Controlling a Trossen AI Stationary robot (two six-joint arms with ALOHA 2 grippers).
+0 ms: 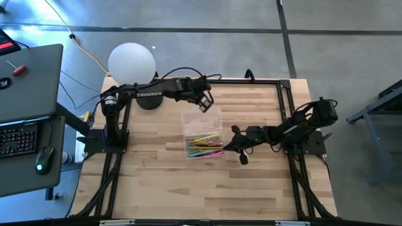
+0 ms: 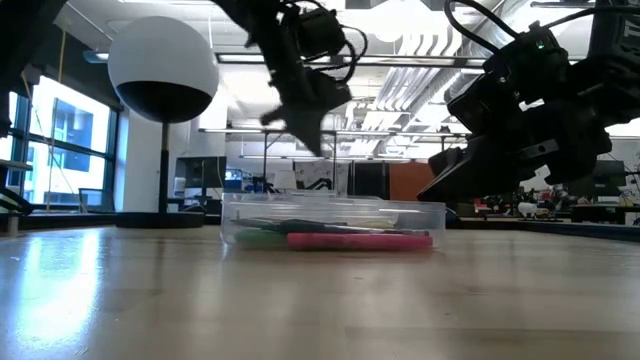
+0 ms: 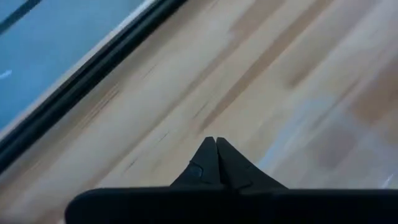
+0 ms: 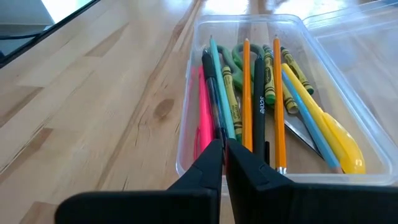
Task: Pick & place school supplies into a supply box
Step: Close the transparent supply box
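All supplies look boxed; only the lid may be left

Nothing loose shows on the table (image 1: 163, 182) from where I sit, so I judge the picking nearly finished. Going left to right in the overhead view: the white globe lamp (image 1: 131, 61) stands at the far left corner, out of the work. My left gripper (image 1: 205, 103) hangs in the air just beyond the box's far side, its jaws pinched together and carrying nothing; its own camera shows only bare wood past the fingertips. Next comes the clear box (image 1: 202, 136) in the middle of the table, its lid (image 1: 198, 122) folded open toward the far edge. Inside lie pencils (image 4: 246, 93), pens (image 4: 203, 112), crayons (image 4: 227, 93) and green-handled scissors (image 4: 239, 56), all within the walls as far as I can tell. My right gripper (image 1: 239, 148) sits low just beside the box's right end, jaws closed and empty, pointed at the contents. What remains, I reckon, is closing the lid, if that is wanted, and pulling both arms back.
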